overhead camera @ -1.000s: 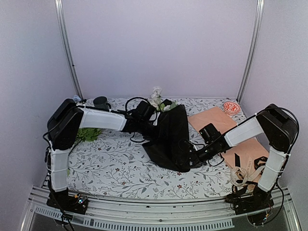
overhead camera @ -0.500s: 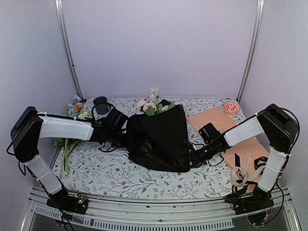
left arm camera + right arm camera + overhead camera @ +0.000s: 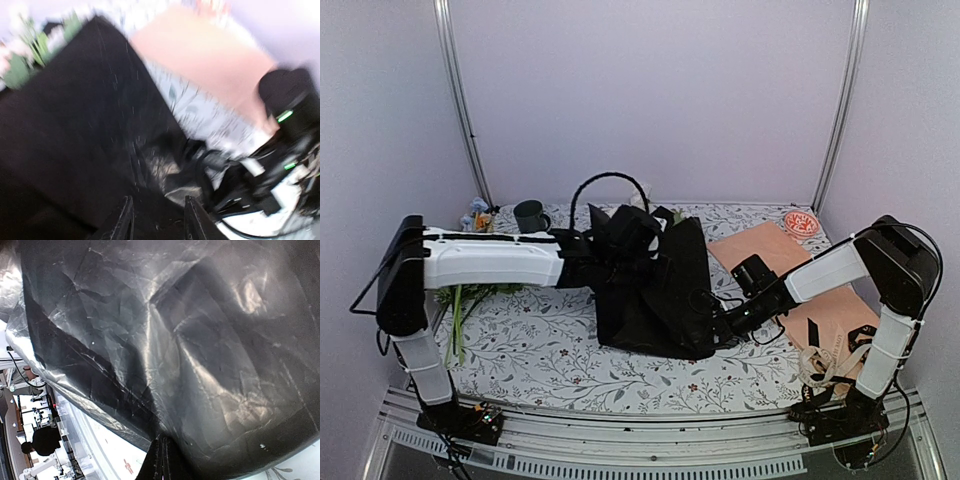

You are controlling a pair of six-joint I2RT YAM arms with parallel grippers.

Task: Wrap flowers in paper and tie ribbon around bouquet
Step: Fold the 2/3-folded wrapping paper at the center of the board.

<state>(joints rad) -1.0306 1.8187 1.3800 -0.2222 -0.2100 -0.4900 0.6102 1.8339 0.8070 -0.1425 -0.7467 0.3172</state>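
Centre blocked: the black paper stands heaped there, the left arm lies across to it from the left and the right arm reaches in low from the right, over the peach sheet. A mug and a loose flower bunch crowd the back left corner. Free passage shows over the bare tablecloth along the near edge, in front of the paper.

Robot lab booth, not home. Plain pale walls, metal frame posts, two arms bolted to aluminium rail at table edge, loose black cables. Floral tablecloth only homely touch. Right wrist view, past paper edge: room with white stands, gear, small, unclear.
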